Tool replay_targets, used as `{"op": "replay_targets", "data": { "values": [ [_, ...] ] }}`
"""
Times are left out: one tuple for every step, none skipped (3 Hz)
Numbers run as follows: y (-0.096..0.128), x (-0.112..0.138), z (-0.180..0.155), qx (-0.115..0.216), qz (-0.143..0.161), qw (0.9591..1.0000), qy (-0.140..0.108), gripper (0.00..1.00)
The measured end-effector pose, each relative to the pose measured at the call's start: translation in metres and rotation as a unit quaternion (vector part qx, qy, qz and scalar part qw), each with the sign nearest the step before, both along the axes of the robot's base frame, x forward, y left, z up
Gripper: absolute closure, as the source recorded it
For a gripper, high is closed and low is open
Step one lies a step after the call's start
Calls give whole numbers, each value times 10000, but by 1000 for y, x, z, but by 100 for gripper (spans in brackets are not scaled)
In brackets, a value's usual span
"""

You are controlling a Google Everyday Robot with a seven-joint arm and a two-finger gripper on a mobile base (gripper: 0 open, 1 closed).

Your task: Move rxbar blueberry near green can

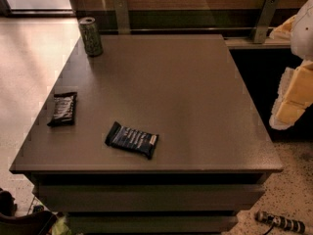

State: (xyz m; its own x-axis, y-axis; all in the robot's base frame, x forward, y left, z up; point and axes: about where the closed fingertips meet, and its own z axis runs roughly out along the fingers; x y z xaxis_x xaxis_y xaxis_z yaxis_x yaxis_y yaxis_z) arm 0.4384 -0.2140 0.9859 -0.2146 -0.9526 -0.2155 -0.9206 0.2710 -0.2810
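Right of the table (195,106) hangs the gripper (293,97), open; we risk grabbing the black bar (62,109) instead of the rxbar (132,140), or toppling the can (91,36).

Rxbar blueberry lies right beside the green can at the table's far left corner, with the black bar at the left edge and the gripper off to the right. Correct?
No. The camera view shows the rxbar blueberry near the table's front edge, well apart from the green can at the far left corner. The black bar and gripper are as stated.
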Motion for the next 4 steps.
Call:
{"op": "replay_targets", "data": {
  "values": [
    [0, 0, 0, 0, 0, 10000, -1, 0],
    [4, 1, 0, 102, 34, 9999, -51, 0],
    [31, 13, -13, 700, 233, 9971, -202, 0],
    [67, 19, -40, 1621, 366, 9854, -369, 0]
  ]
}}
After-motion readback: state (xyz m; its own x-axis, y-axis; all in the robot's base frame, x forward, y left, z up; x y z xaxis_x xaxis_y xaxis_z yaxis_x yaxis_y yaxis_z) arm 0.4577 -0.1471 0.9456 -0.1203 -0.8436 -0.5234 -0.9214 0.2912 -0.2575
